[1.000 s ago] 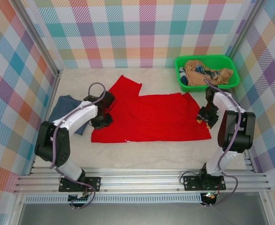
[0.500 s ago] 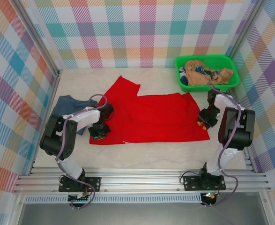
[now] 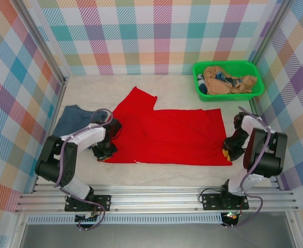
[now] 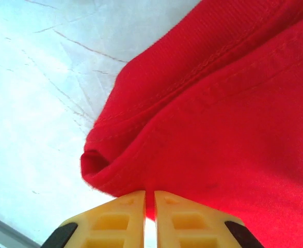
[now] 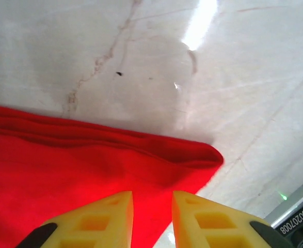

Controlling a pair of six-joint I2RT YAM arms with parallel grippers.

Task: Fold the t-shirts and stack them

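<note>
Our left gripper (image 4: 149, 195) is pinched nearly shut on the near-left hem of the large bright red cloth t-shirt (image 3: 166, 135), and our right gripper (image 5: 152, 196) is partly open at its near-right corner. The shirt lies spread on the pale marbled tabletop (image 3: 166, 173), with the slate-blue cloth t-shirt (image 3: 71, 118) near its left edge.

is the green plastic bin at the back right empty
No, the green plastic bin holds a crumpled heap of tan and blue cloth.
</note>
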